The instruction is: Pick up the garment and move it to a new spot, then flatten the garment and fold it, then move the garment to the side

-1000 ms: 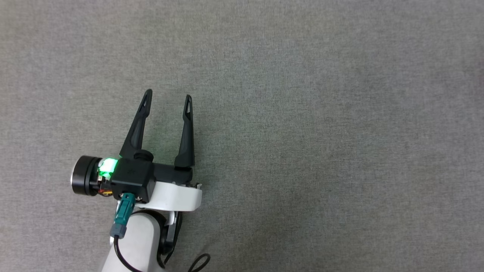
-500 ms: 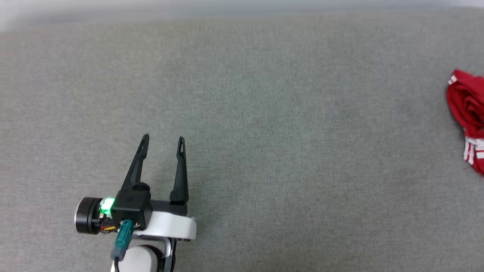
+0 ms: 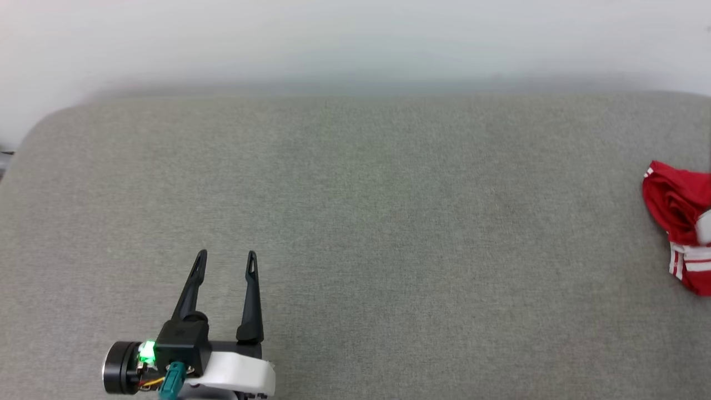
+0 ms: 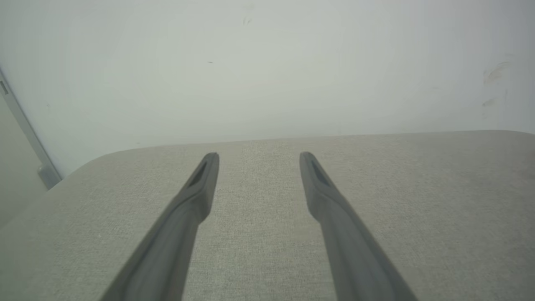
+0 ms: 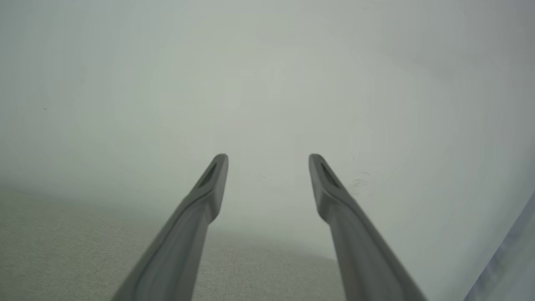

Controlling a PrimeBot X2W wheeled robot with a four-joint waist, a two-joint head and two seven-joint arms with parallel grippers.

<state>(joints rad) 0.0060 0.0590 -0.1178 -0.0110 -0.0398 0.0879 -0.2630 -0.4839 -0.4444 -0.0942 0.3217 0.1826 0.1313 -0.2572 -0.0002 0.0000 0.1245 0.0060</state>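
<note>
Far right, crumpled garment (image 3: pixel 675 205) on grey cushion (image 3: pixel 389 222); left hand (image 3: pixel 226 254) and right hand (image 5: pixel 268 156) both released, empty.

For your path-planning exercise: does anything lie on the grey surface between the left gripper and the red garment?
Nothing visible does: bare grey surface separates the open left gripper, lower left, from the crumpled garment at the head view's right edge.

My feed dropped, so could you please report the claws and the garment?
Left claw open, empty, over grey surface. Right claw open, empty. Garment crumpled on the surface, far right, ungripped. No obstacle seen.
</note>
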